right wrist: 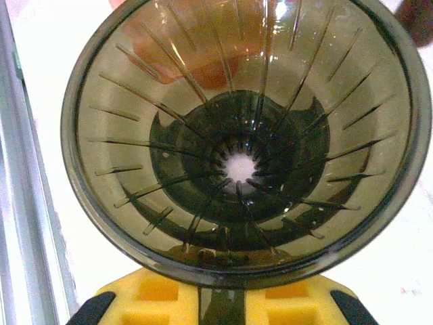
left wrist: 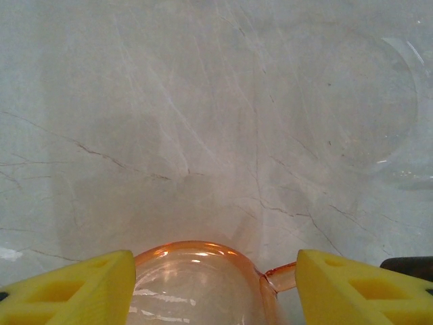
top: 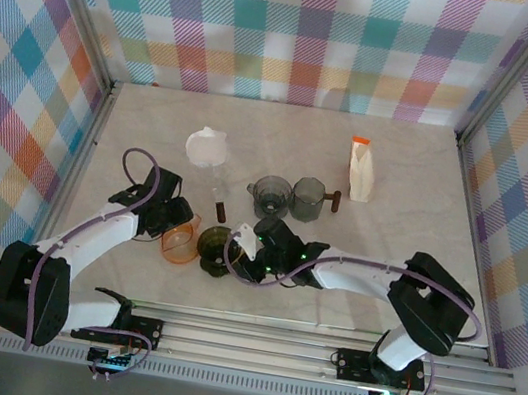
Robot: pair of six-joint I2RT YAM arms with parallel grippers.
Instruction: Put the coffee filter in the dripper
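Right gripper (right wrist: 220, 301) clamps dripper (right wrist: 169, 101); top view: filter (top: 205, 147) well apart.

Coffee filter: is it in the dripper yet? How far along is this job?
Nothing is finished yet. In hand: the right gripper pinches the dark dripper, whose ribbed cone is empty. Left to do: the white paper filter lies farther back on its own, untouched, and has to go into that cone.

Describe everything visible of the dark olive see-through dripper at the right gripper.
The dark olive see-through plastic dripper is an empty cone: raised ribs run down its inner wall to a round hole. It is near the front edge of the marble table, beside an orange translucent cup. The right gripper grips its handle.
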